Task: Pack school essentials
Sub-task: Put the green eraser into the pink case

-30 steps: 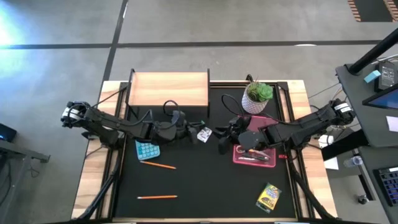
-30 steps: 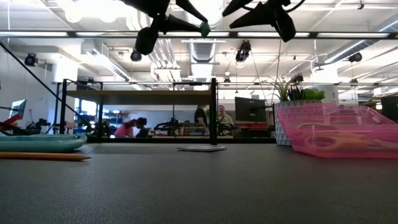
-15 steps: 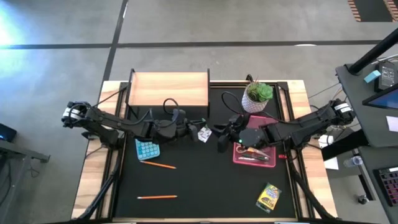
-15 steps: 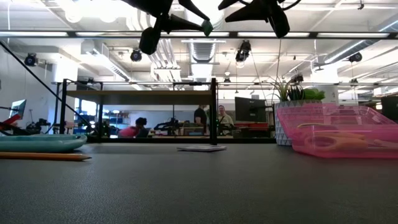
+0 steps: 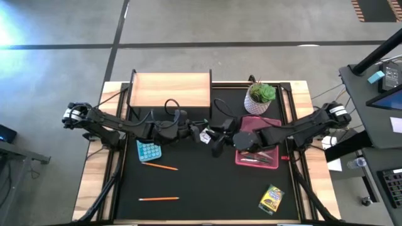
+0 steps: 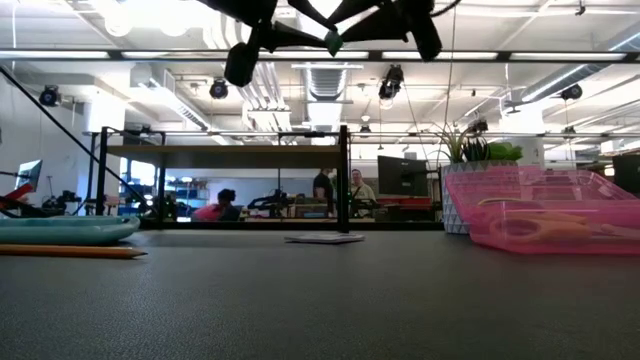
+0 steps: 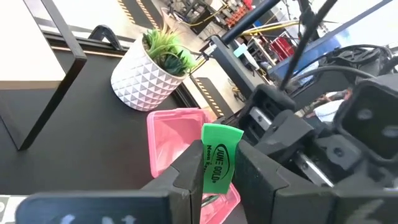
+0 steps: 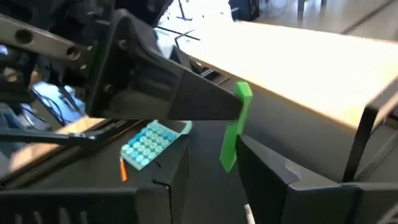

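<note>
Mid-air above the table's middle, the left gripper (image 7: 214, 177) is clamped on a green eraser (image 7: 218, 163), its long axis standing up out of the fingers. The right gripper (image 8: 208, 168), fingers apart, faces it, straddling the eraser's free end, with the pink tray (image 5: 271, 120) just behind.

Green eraser (image 7: 220, 163) upright in the air, printed face showing, two orange pencils (image 5: 159, 167) flat on the black mat, yellow-green crayon box (image 5: 271, 198) lying near the mat's corner.
</note>
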